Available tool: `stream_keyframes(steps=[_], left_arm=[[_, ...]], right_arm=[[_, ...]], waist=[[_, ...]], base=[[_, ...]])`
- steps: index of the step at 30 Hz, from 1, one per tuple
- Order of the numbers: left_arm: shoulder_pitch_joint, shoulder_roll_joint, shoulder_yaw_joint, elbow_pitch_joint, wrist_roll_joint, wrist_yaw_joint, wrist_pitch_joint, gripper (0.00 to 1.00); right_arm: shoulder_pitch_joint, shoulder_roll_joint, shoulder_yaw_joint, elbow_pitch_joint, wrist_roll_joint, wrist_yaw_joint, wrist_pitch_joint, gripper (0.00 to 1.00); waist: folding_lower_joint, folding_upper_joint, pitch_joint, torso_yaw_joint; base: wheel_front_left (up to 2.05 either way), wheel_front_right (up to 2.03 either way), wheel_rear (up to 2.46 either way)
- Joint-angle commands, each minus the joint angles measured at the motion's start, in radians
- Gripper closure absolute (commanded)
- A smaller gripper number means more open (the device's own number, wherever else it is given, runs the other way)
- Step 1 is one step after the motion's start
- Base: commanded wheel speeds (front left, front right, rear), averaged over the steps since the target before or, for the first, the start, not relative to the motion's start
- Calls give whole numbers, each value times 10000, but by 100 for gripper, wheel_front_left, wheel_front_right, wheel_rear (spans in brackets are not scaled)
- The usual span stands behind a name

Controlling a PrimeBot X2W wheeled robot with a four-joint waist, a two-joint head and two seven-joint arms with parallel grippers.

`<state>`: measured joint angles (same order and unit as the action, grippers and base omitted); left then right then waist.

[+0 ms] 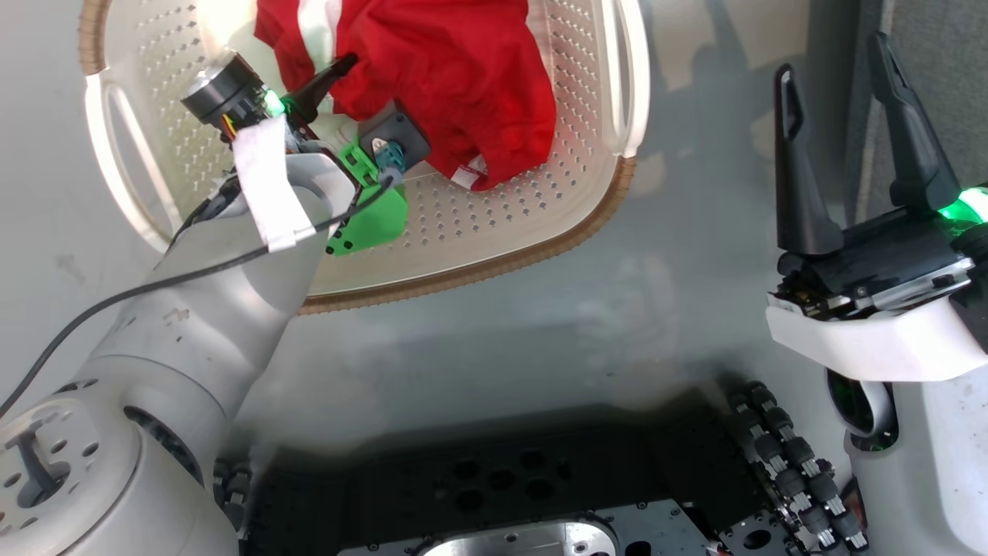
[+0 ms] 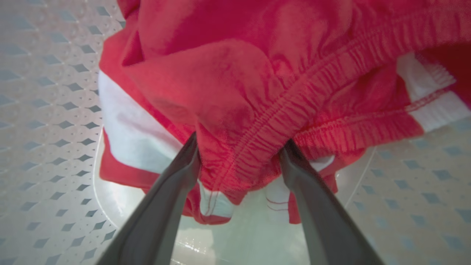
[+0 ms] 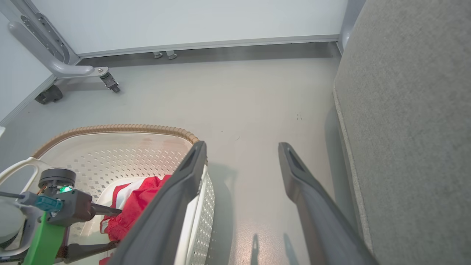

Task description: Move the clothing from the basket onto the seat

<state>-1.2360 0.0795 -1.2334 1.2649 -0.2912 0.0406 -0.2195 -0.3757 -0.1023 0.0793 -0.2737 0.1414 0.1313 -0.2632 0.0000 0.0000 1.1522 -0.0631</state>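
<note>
— Red clothing (image 1: 448, 85) with white panels and stripe trim: where?
— Inside the basket (image 1: 494, 224). Heaped toward one end of its perforated bottom, up against the wall by a side handle.
— And the basket itself?
— Cream-white plastic, pierced all over, with a brown woven-look rim. Stands on the pale grey floor (image 3: 257, 103).
— Left gripper (image 2: 241, 145)?
— Down inside the basket, with the pale forearm reaching in over the near rim. Jaws spread wide, not clamped. Dark fingers (image 2: 184, 165) pressed into the cloth, one on each side of a gathered elastic waistband, with a fold of red bulging between them. Touching, yes. Pinched, no.
— Raised off the basket's bottom at all?
— Cannot tell. Seen from the left wrist, loose hems with white trim hanging close over the glossy bottom, and no clear gap to judge by.
— Right gripper (image 1: 837, 58)?
— Outside the basket, well off the end with the white handle, over bare floor. Jaws wide apart and empty, long fingers pointing away from the robot's dark base.
— Seat (image 3: 412, 129)?
— Grey upholstery with a stitched seam along its edge. Well apart from the basket, on the side away from its brown rim, with a broad strip of floor between.
</note>
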Motion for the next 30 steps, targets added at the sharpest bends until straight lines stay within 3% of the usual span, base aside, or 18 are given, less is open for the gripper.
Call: stream_keyframes(steps=[1,8,9,10,23,30], left_arm=[[-169,90,58,54,-89,-117,76,0],[-195,175,113,193,-361,-454,521,0],[-182,199,114,200,-412,-509,606,59],[-208,241,115,207,-442,-535,639,100],[167,98,101,125,-525,-138,-311,100],[1242,171,812,-1015,-1139,120,-463,100]], right_arm=[[130,13,56,25,54,-10,-23,0],[288,-38,254,54,116,-10,-23,0],[324,-58,267,52,141,-10,-23,0],[329,-75,285,48,163,-10,-23,0],[-510,-94,168,190,153,-10,-23,0],[-555,31,265,742,295,-10,-23,0]], waist=[[0,0,9,-107],[0,0,-24,-323],[0,0,-30,-341],[0,0,-24,-369],[0,0,-374,-141],[0,0,-1942,160]], base=[[0,0,0],[0,0,0],[0,0,0],[0,0,0],[0,0,0],[0,0,0]])
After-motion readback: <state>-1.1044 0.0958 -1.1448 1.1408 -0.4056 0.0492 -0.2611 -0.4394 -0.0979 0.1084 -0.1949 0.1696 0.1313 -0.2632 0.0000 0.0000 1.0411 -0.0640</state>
